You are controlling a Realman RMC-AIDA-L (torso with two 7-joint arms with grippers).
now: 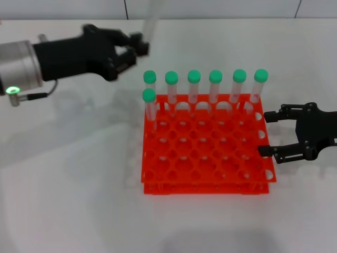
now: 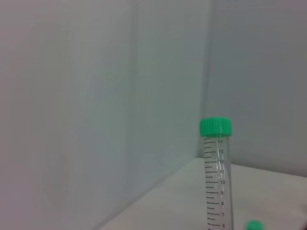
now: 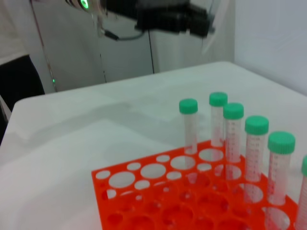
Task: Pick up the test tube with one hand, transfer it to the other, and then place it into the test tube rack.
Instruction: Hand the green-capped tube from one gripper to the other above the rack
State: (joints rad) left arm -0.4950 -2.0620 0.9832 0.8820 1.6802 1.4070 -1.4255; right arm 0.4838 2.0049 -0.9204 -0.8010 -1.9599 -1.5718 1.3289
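Observation:
My left gripper (image 1: 140, 45), on the arm with the green ring, is shut on the test tube (image 1: 151, 21) and holds it upright above the table, behind the rack's back left corner. The tube's top runs out of the head view. The left wrist view shows the tube (image 2: 217, 177) with its green cap (image 2: 216, 126). The orange test tube rack (image 1: 205, 158) stands in the middle. My right gripper (image 1: 266, 134) is open and empty, just right of the rack. The right wrist view shows the left gripper (image 3: 192, 21) far off above the rack (image 3: 144, 191).
Several green-capped tubes (image 1: 215, 87) stand in the rack's back row, and one (image 1: 149, 108) stands in the second row at the left. They also show in the right wrist view (image 3: 233, 129). The rack's other holes are empty. A white wall rises behind the table.

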